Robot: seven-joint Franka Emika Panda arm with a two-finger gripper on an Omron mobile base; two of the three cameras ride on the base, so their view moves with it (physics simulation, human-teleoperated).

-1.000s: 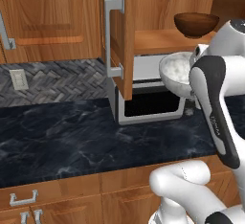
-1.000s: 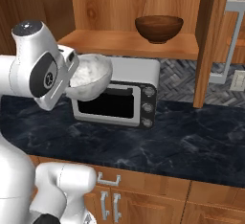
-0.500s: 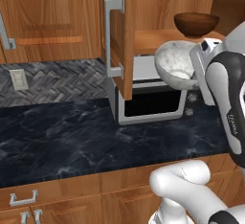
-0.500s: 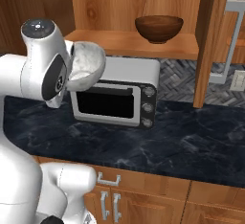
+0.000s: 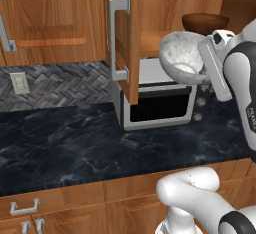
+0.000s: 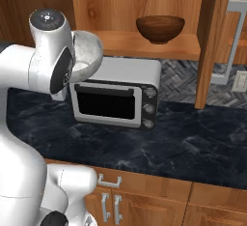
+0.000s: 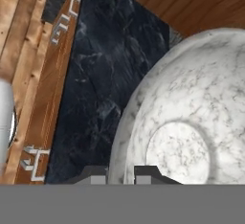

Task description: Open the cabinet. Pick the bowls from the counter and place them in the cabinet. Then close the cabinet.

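Gripper (image 7: 119,173) clamped on rim of speckled bowl (image 5: 182,58), fingertips either side of the wall at 6 o'clock in hand view. Bowl held tilted in the air above toaster oven (image 6: 116,94), just below cabinet shelf (image 6: 144,46). Wooden bowl (image 6: 160,28) upright on that shelf, at 2 o'clock from the speckled one in right base view. Cabinet door (image 5: 125,38) open. Black surface (image 5: 75,138) below

Glossy white rounded arm shells (image 6: 29,70), dark grey joint bands behind the claw, a dark-capped round joint (image 6: 47,17), and two small dark claw fingertips (image 7: 148,172).
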